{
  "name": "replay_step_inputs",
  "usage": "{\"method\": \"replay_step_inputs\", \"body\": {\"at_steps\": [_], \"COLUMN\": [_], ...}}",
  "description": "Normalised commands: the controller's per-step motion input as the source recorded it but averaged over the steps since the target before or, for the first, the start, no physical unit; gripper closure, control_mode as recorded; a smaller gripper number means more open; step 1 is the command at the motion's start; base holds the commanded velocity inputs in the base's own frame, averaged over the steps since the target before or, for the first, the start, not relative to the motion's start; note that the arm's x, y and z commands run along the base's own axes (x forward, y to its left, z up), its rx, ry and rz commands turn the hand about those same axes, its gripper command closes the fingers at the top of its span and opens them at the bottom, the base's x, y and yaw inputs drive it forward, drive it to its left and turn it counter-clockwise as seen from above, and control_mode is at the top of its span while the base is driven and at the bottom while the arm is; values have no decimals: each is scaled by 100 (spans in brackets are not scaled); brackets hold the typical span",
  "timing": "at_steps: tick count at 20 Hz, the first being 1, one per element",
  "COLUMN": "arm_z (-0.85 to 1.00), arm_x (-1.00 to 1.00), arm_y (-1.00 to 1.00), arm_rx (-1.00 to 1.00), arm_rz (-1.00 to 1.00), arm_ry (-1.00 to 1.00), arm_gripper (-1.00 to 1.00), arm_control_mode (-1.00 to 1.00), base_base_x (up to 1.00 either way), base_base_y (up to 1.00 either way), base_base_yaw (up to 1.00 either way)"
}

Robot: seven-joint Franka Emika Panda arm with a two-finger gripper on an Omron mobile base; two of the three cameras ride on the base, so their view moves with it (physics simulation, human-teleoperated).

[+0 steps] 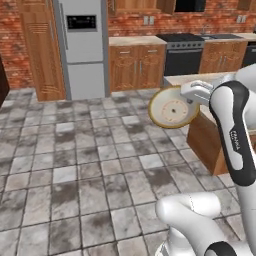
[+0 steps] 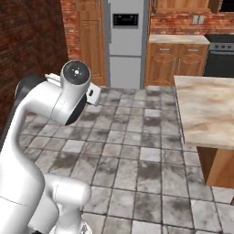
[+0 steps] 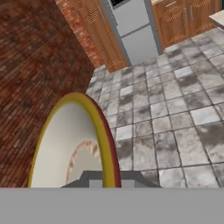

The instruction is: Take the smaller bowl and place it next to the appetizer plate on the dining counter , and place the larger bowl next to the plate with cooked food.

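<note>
1. Out over the tiled floor (image 1: 75, 165), beside the corner of the dining counter (image 1: 195, 80), the fingers (image 1: 192, 97) carry the larger bowl (image 1: 173, 107) up in the air.
2. That bowl hangs on edge, its open side toward the left base camera, showing a pale inside ringed by a yellowish rim and a small dark mark at the centre.
3. From the left base view, the fingers meet the bowl at its upper right rim, and the white hand behind them runs back to the upright arm.
4. Along the hand camera, the same bowl (image 3: 70, 148) rises just above the fingers, its rim (image 3: 103, 131) running down between them; they look clamped on that rim, though the tips themselves are mostly hidden.
5. Beyond the bowl in the hand view lie a dark brick wall (image 3: 30, 65), the grey floor tiles (image 3: 175, 113) and a steel fridge (image 3: 133, 26) flanked by wooden cabinets.
6. Right of the fingers in the left base view, the tabletop of the dining counter is partly covered by the arm; its wooden side (image 1: 207, 142) drops to the floor below the bowl.
7. Seen from the right base camera, the marbled tabletop (image 2: 208, 112) stretches off to the right, well apart from the arm's round joint (image 2: 75, 73).
8. Far behind the fingers stand the fridge (image 1: 82, 45), wooden cabinets (image 1: 137, 65) and a dark oven (image 1: 182, 57) against the brick wall.
</note>
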Motion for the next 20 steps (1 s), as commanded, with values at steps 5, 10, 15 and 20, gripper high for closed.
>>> {"method": "replay_step_inputs", "body": {"at_steps": [5,10,15,20], "arm_z": [0,0,0,0], "arm_x": [0,0,0,0], "arm_y": [0,0,0,0], "arm_rx": [0,0,0,0], "arm_rz": [0,0,0,0], "arm_ry": [0,0,0,0], "arm_gripper": [100,100,100,100], "arm_control_mode": [100,100,100,100], "base_base_x": [0,0,0,0], "base_base_y": [-100,-100,-100,-100], "base_base_yaw": [-1,0,0,0]}}
